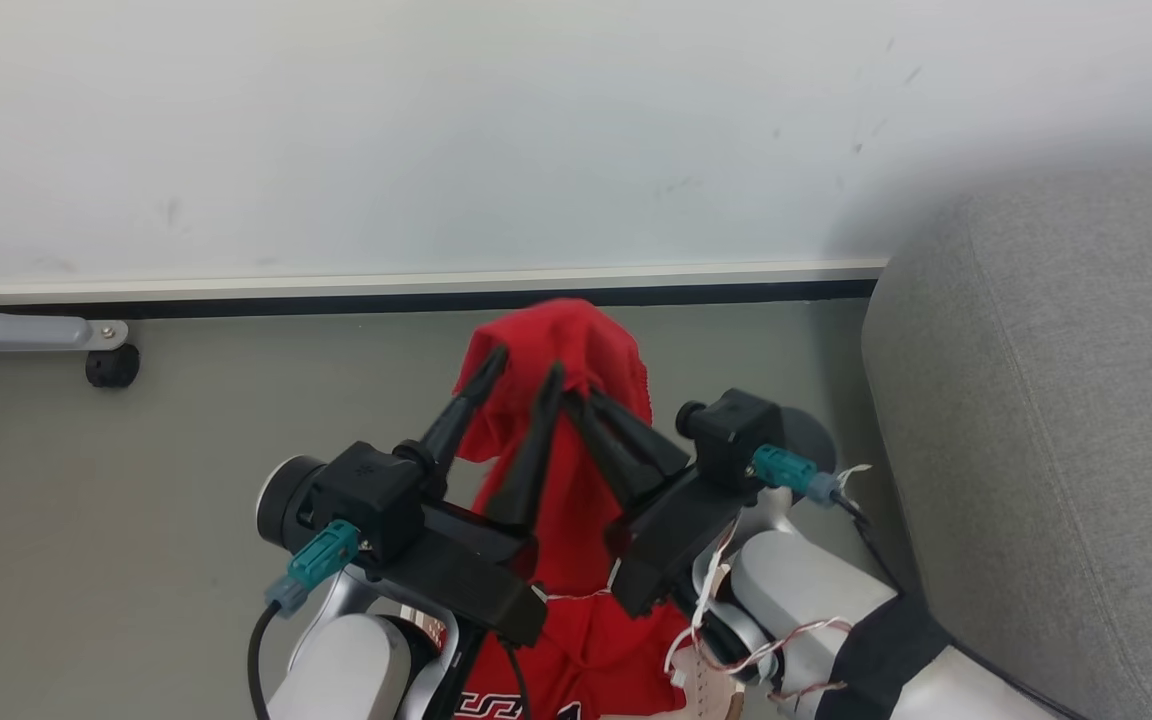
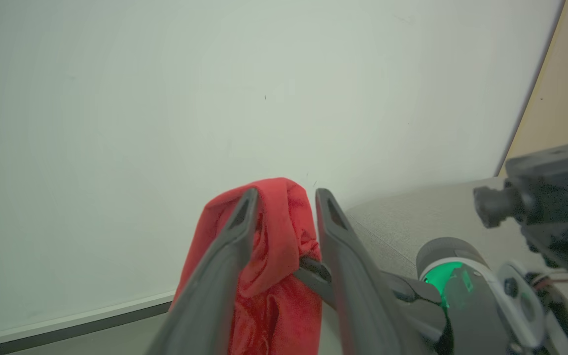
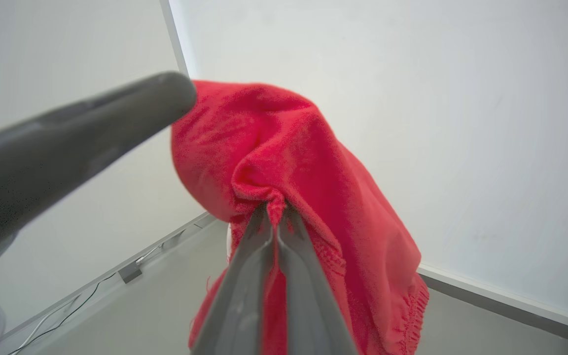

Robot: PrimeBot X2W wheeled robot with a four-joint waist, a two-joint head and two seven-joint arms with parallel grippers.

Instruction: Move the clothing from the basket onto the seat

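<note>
The red clothing (image 1: 576, 340) hangs lifted above the grey floor, bunched at its top between my two grippers. Its lower part, with white lettering, trails down past the bottom edge of the head view. My right gripper (image 1: 586, 400) is shut on a fold of the clothing (image 3: 313, 162), fingertips pinched together (image 3: 275, 209). My left gripper (image 1: 526, 362) stands open with its fingers apart, and the clothing (image 2: 274, 231) drapes loosely between them. The grey seat (image 1: 1046, 400) stands close on the right. A small cream perforated patch of the basket (image 1: 711, 695) peeks out under the right arm.
A white wall with a pale baseboard (image 1: 416, 285) runs across behind the clothing. At the far left a grey metal leg with a black caster (image 1: 112, 365) rests on the floor. Bare grey floor (image 1: 136, 520) lies to the left.
</note>
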